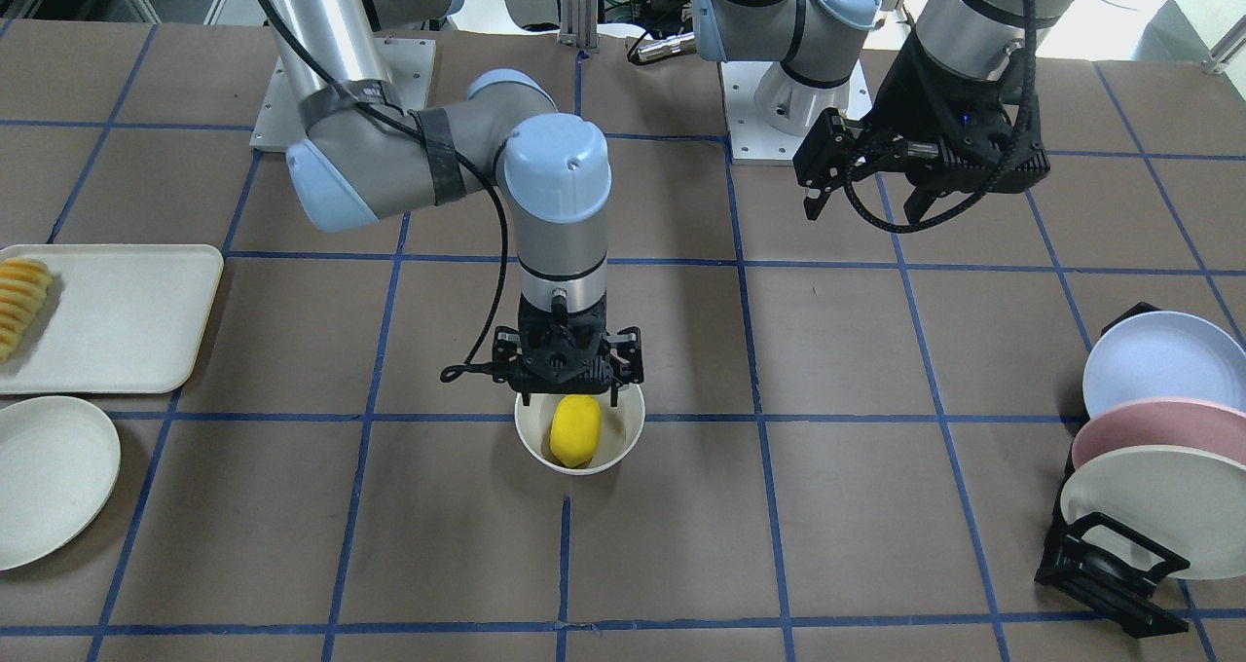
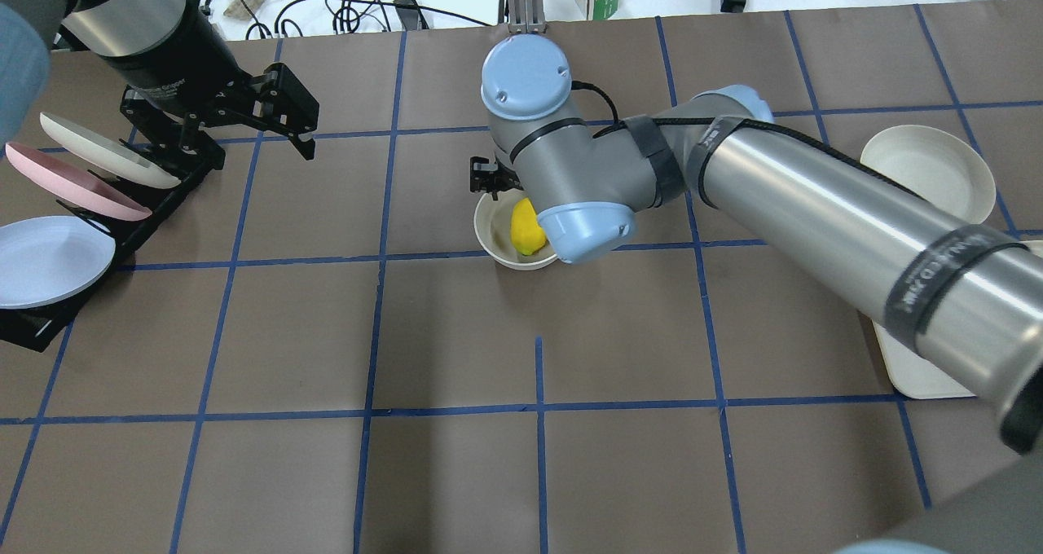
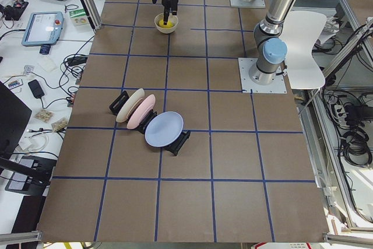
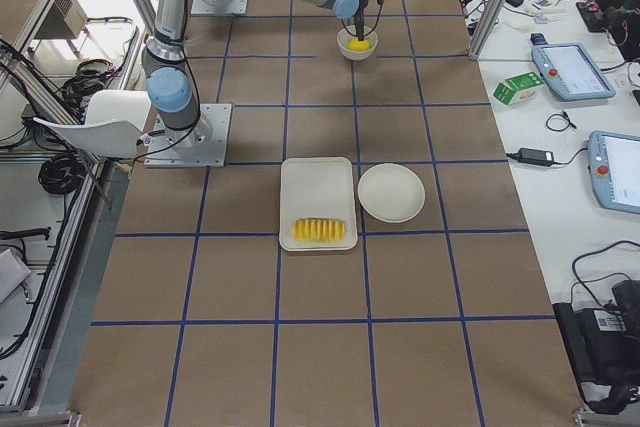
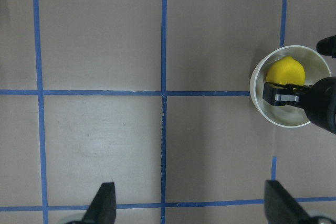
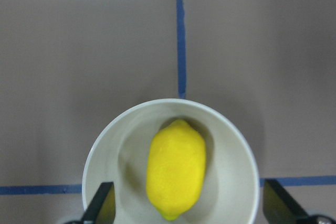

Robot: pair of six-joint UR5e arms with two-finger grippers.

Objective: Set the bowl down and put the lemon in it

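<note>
Brown table (image 1: 827,506) with a blue tape grid. My right arm (image 1: 419,165) reaches out to mid-table, wrist pointing straight down. My left arm (image 1: 973,29) is held back near its base, well apart from the bowl.

Off to my left: black rack (image 1: 1110,574) holding three plates on edge, blue plate (image 1: 1163,360), pink plate (image 1: 1149,433), cream plate (image 1: 1149,506). Off to my right: white tray (image 1: 127,321) with sliced yellow food (image 1: 19,302) at one end, and a shallow plate (image 1: 49,477) just beside the tray.

My left gripper (image 1: 862,200) hangs above bare table, jaws spread wide, nothing between them.

The bowl (image 1: 531,443) stands upright at mid-table, sitting on a tape line. My right gripper (image 1: 568,389) is directly over it, jaws spread wide, a finger near each side of the rim. I can't tell whether the fingers touch the rim.

The lemon (image 1: 574,431) lies on its side in the bottom of the bowl. In the right wrist view there is clear space between it and both of my fingers, so it isn't gripped.
</note>
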